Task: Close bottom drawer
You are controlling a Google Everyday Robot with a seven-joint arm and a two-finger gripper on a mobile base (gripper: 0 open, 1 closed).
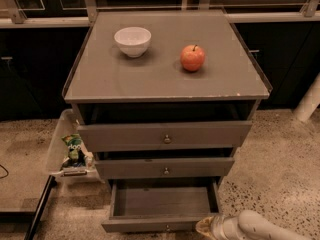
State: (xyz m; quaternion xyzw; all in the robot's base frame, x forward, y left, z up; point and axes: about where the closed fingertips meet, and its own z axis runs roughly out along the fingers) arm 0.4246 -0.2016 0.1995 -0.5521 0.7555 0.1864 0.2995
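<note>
Where the speckled stone floor (280,174) runs out at the near edge, the robot's pale, rounded gripper (205,227) lies low at the right front corner of the grey wooden bottom drawer (165,202), touching it or just beside it. Whether the gripper is spread or pressed together cannot be told. The bottom drawer, with a small round metal knob on its thin front, stands pulled well out, its bare box open to view. Above it, the mid-sized grey drawer (165,168) and the tall-fronted grey drawer (165,134) each sit slightly out. Left of the cabinet, a clear plastic bin (56,149) holds a green snack bag (74,149) whose print is unreadable. On the smooth grey cabinet top (125,79), a white ceramic bowl (132,40) and a red apple (192,57) rest apart.
</note>
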